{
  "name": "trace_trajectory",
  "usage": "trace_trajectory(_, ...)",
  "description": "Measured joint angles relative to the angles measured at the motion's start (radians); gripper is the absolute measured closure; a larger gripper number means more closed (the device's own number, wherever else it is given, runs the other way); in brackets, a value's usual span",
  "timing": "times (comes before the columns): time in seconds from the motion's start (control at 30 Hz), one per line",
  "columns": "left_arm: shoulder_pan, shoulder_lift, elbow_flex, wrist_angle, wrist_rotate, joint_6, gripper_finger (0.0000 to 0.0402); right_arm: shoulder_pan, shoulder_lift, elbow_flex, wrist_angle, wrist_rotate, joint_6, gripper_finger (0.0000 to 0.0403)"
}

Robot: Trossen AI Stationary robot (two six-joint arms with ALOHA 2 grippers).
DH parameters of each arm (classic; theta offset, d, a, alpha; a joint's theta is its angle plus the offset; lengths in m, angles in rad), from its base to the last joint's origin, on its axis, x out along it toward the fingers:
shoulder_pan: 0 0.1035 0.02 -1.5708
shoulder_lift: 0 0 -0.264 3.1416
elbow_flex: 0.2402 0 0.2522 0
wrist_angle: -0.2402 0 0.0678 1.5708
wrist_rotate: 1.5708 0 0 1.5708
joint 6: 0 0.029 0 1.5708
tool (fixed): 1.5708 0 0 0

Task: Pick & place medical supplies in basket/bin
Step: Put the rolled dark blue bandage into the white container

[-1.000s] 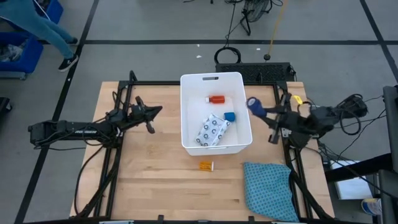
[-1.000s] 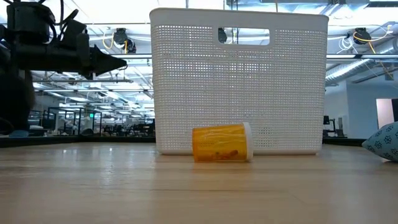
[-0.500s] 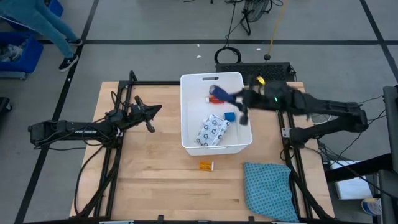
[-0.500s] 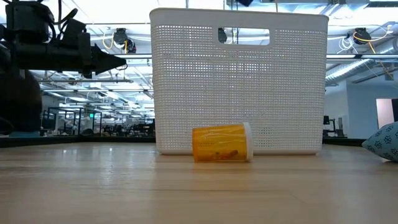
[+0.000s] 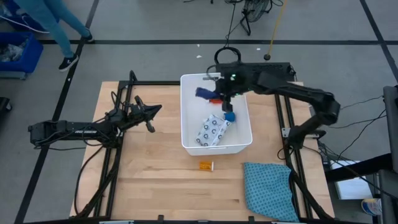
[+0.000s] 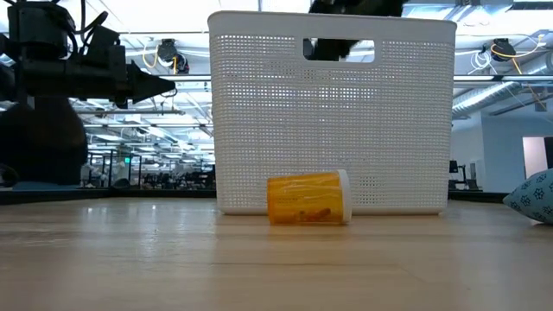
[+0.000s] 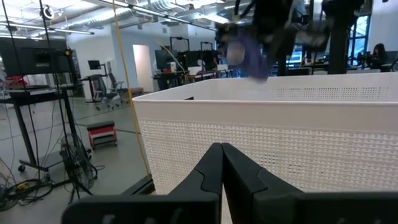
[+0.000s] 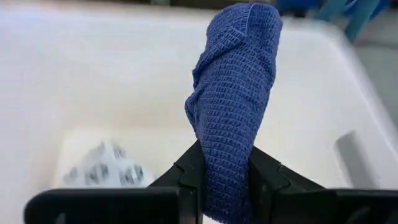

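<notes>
Overhead, the right end effector point(image 5: 211, 94) pinches a dark blue roll point(image 8: 233, 106) above the white bin point(image 5: 186, 134); the left end effector point(image 5: 151, 118), pressed together, waits beside it. An orange bottle point(image 6: 308, 199) lies on the wooden surface point(image 5: 155, 180).

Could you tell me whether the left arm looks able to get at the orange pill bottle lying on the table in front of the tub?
Probably yes: the orange pill bottle lies on open wood in front of the white tub, nothing around it. The left gripper waits shut left of the tub, with bare table between.
</notes>
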Motion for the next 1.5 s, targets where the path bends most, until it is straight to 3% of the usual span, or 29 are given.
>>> trace_trajectory(0.3, 0.0, 0.0, 0.0, -0.001, 0.0, 0.001, 0.0394, 0.034, 0.164, -0.001, -0.045, 0.0, -0.17, 0.0342)
trace_trajectory(0.47, 0.0, 0.0, 0.0, -0.015, 0.001, 0.001, 0.0394, 0.048, 0.229, -0.001, -0.061, 0.059, -0.195, 0.0342)
trace_trajectory(0.73, 0.0, 0.0, 0.0, -0.017, 0.002, -0.004, 0.0394, 0.055, 0.314, -0.001, -0.155, -0.031, -0.287, 0.0342)
trace_trajectory(1.2, 0.0, 0.0, 0.0, -0.025, 0.003, -0.006, 0.0394, 0.061, 0.379, 0.001, -0.181, -0.028, -0.261, 0.0339)
trace_trajectory(1.33, 0.0, 0.0, 0.0, -0.027, 0.002, -0.006, 0.0394, 0.062, 0.36, -0.001, -0.164, 0.002, -0.24, 0.0314)
trace_trajectory(1.5, 0.0, 0.0, 0.0, -0.029, 0.002, -0.006, 0.0394, 0.063, 0.316, -0.002, -0.134, 0.038, -0.21, 0.0248)
